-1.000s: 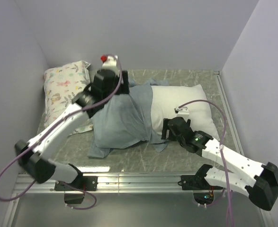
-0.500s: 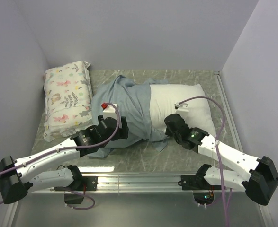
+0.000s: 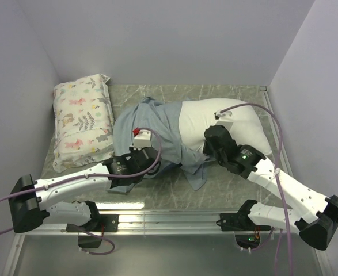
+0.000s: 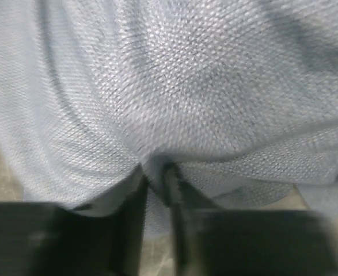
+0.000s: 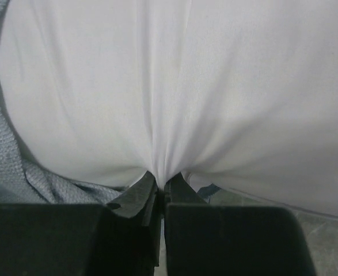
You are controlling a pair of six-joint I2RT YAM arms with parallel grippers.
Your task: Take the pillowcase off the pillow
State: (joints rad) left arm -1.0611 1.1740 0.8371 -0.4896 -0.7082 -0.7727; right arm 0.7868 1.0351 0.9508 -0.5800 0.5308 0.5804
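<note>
Since both things are only soft cloth and filling, you must expect them to give way and not to move as one piece. Your right claw (image 5: 162,187) is clenched on a small pinch of the pillow (image 5: 174,86). The white skin is drawn into folds that run to its fingertips, and the plump body rises just ahead of this claw. Your left claw (image 4: 155,190) is grasping a fold of the pillowcase (image 4: 174,75), with the blue weave gathered between its fingers and spread out ahead of it.

I judge the pillow light but bulky, so it can bend and follow the pull when held by a thin pinch; a deeper hold near a seam seems safer. The pillowcase is thin and limp. Its weave should not slip in the claw, but it will bunch before it slides, so take it near the closed end, far from the right claw.

The pillow lies with its long axis across the desk (image 3: 238,190), from one claw toward the other. Its bare end is at the right claw, its covered end is at the left claw, and the mouth of the case opens toward the right claw.
</note>
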